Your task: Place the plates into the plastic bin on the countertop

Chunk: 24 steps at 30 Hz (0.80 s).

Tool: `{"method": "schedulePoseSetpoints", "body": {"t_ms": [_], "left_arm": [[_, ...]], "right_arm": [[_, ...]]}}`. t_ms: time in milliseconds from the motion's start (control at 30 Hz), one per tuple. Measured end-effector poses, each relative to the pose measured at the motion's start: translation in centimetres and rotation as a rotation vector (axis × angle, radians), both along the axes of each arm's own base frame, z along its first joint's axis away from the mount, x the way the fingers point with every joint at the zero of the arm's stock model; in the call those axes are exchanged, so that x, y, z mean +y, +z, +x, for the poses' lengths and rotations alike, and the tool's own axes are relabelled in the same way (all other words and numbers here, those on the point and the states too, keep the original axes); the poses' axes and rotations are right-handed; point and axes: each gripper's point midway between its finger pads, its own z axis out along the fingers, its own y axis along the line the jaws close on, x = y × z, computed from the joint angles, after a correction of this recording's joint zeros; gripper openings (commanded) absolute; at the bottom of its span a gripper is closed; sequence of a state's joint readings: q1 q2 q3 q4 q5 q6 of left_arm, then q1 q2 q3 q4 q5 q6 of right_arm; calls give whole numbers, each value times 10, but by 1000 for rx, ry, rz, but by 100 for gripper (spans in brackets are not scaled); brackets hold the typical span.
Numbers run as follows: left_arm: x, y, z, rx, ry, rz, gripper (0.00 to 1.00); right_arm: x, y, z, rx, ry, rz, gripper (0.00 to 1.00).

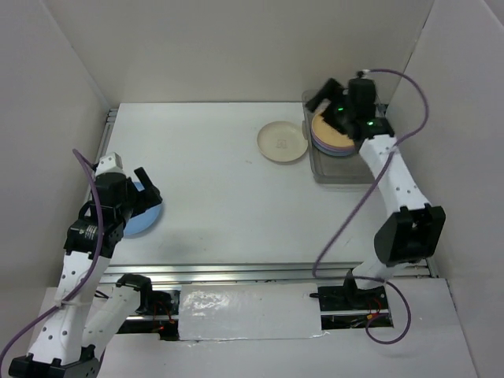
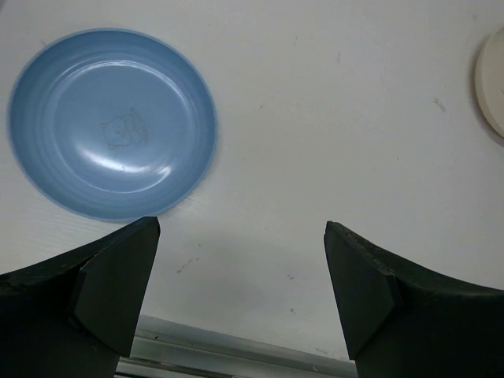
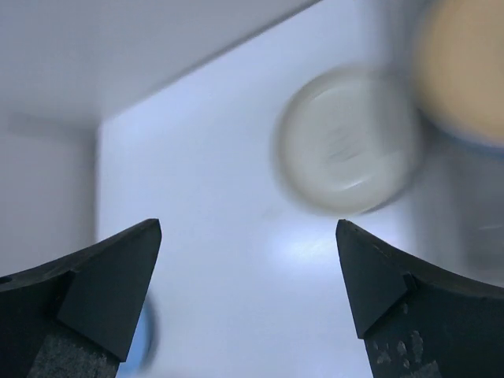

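While the right gripper (image 1: 329, 104) hangs over the plastic bin (image 1: 340, 173) with its jaws spread wide and nothing between them, a yellow-orange plate (image 1: 331, 132) lies just below it, topping a stack inside the bin with a lilac edge showing underneath. The cream plate (image 1: 282, 142) sits on the desk (image 1: 220, 205) just left of the bin. Across the desk, the left gripper (image 2: 242, 236), equally wide open and empty, hovers beside the blue plate (image 2: 112, 122) near the left edge.

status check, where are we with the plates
Open, empty: left gripper by the blue plate, right gripper above the plastic bin. Top of its stack: yellow-orange plate. Out on the countertop: cream plate, nothing blocking it.
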<state>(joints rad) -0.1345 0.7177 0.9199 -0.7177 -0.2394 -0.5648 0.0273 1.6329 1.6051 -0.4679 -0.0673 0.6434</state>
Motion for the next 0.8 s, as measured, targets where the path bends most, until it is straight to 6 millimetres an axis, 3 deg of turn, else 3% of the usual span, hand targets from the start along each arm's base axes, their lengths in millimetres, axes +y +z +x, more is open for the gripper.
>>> {"method": "schedulePoseSetpoints", "body": {"t_ms": [67, 133, 233, 300, 400, 500, 600, 700, 800], "left_arm": [[9, -2, -3, 11, 57, 14, 99], [19, -5, -7, 24, 122, 26, 99], [33, -4, -16, 26, 215, 40, 99], [43, 1, -26, -1, 276, 42, 99], [53, 14, -38, -68, 346, 28, 99], [60, 28, -49, -132, 390, 15, 99], [63, 32, -50, -148, 406, 11, 99], [63, 28, -48, -126, 409, 19, 99], [62, 23, -45, -99, 407, 29, 99]], "right_arm": [[85, 17, -28, -81, 200, 9, 100], [183, 9, -69, -99, 442, 48, 100], [285, -42, -112, -13, 676, 96, 100], [342, -97, -130, 92, 771, 118, 100], [402, -172, -149, 249, 841, 128, 100], [462, -218, -159, 325, 895, 139, 100], [508, -223, -168, 325, 930, 176, 100], [536, -205, -177, 307, 950, 224, 98], [555, -183, -170, 278, 948, 268, 95]]}}
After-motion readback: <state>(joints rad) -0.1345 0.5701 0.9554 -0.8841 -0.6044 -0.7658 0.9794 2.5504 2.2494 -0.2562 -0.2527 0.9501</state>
